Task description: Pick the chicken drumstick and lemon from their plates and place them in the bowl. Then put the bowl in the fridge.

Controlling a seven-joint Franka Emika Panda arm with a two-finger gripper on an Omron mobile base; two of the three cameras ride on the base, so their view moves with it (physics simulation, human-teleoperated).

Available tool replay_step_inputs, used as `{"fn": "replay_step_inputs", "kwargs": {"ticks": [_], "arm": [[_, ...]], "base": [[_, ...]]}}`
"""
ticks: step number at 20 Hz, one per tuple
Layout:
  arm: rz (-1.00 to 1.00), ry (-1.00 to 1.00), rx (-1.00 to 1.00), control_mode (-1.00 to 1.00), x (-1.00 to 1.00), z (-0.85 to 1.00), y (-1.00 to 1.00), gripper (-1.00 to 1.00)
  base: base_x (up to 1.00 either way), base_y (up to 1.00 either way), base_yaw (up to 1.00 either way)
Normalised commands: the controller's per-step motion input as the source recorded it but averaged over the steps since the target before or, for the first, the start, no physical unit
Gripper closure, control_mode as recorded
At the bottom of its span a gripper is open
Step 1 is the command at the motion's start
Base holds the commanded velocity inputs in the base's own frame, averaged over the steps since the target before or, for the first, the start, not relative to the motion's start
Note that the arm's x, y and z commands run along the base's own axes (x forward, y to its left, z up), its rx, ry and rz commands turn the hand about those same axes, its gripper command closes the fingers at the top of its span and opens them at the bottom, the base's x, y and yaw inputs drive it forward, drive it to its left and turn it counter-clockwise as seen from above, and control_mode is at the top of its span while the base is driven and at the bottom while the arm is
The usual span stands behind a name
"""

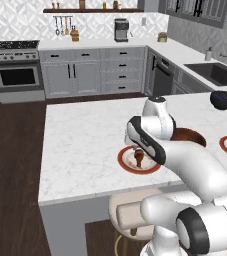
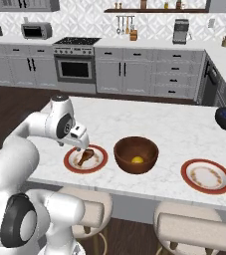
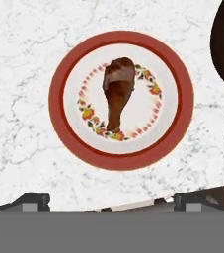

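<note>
The gripper (image 2: 80, 144) hangs over the left plate (image 2: 100, 162), where the chicken drumstick (image 2: 85, 156) lies; its jaws look apart, though the tips barely show. A grasp on the thin bone could let the meaty end swing and drop short of the wooden bowl (image 2: 136, 147), which holds the lemon (image 2: 137, 160). The right plate (image 2: 206, 176) is bare
</note>
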Motion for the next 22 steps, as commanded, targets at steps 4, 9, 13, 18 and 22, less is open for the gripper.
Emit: {"fn": "replay_step_inputs", "kwargs": {"ticks": [4,9,13,18,22], "arm": [[-0.02,0.00,-0.01,-1.00,0.39,-0.29,-0.16,-1.00],[0.00,0.00,0.00,-1.00,0.08,-0.30,-0.20,-1.00],[0.00,0.00,0.00,-1.00,-0.02,-0.48,-0.01,-1.00],[0.00,0.00,0.00,-1.00,0.20,-0.51,-0.01,-1.00],[0.00,0.00,0.00,-1.00,0.11,-0.43,0.00,-1.00]], "base": [[0.00,0.00,0.00],[0.00,0.00,0.00],[0.00,0.00,0.00],[0.00,0.00,0.00],[0.00,0.00,0.00]]}}
